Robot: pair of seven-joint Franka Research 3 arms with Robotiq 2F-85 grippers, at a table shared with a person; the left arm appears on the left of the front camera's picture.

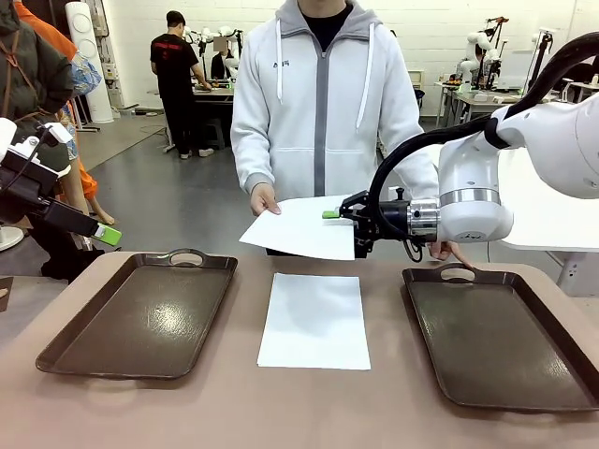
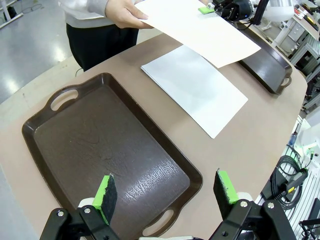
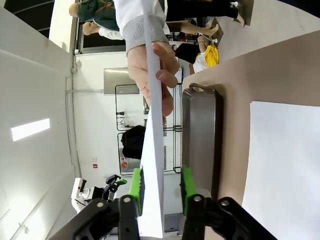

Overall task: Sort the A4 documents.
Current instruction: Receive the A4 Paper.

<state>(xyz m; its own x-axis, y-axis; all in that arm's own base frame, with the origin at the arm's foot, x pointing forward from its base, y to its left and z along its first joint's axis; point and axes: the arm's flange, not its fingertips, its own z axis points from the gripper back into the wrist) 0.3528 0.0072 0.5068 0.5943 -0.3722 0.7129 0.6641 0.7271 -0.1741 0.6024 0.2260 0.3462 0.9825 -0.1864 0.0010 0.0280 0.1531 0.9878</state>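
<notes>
Closest to you, the counter carries a lying sheet at 6 o'clock in the front view. It is plain white, blank, thin and rectangular, and lies flat with its long edges running away from you. It sits between two dark brown handled trays and touches neither. You'll find the left tray at 8 o'clock and the right tray at 4 o'clock.

At 12 o'clock from the lying sheet, over the counter's far edge, a raised sheet hangs tilted, just as white and blank. The person's hand pinches its 9 o'clock corner.

The opposite end of that sheet sits between the pads of your right end effector, which reaches in from 3 o'clock. Your right wrist camera shows the paper edge-on. The jaws stand narrow astride it, with one green pad right beside the paper and a pale gap between the paper and the other pad. It is not clamped.

Your left end effector hangs at 9 o'clock over the left tray's handle end. Its jaws are spread wide with nothing between them.

Your count is two sheets, two trays and two end effectors. The person's other hand rests by the right tray's far handle.
</notes>
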